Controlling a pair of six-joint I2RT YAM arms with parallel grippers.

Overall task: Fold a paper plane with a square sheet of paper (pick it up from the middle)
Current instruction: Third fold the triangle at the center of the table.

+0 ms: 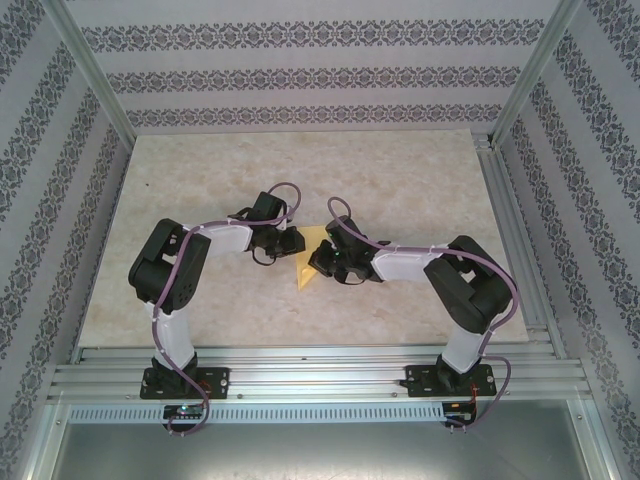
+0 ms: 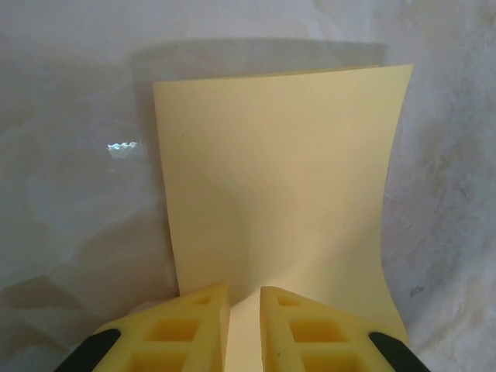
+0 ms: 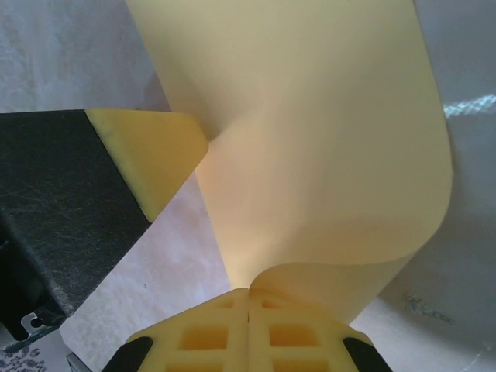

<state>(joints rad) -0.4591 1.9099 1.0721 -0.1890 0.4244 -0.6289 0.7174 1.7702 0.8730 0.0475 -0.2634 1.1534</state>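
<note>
From my remote station I note both arms reaching in to the middle of the table [image 1: 400,180], with the square sheet of paper [image 1: 306,265] between the two wrists. The left gripper [image 1: 290,243] has its jaws drawn in narrow. On the left wrist camera the left gripper [image 2: 244,310] shows a slim slit between the yellow fingers [image 2: 198,325], and the sheet [image 2: 279,170] runs beneath the fingertips, so I record it as pressing the sheet down, not pinching it. The rest of the sheet lies away from it over the pale marble surface [image 2: 70,194], and its far right corner lifts slightly. The right gripper [image 1: 320,258] is clamped: on its own camera the right gripper [image 3: 248,298] has pads pressed together with no gap, and the sheet [image 3: 310,139] curls up out of them in a loop. One wedge-tipped finger [image 3: 155,159] of the left gripper touches the paper's left side there.
</note>
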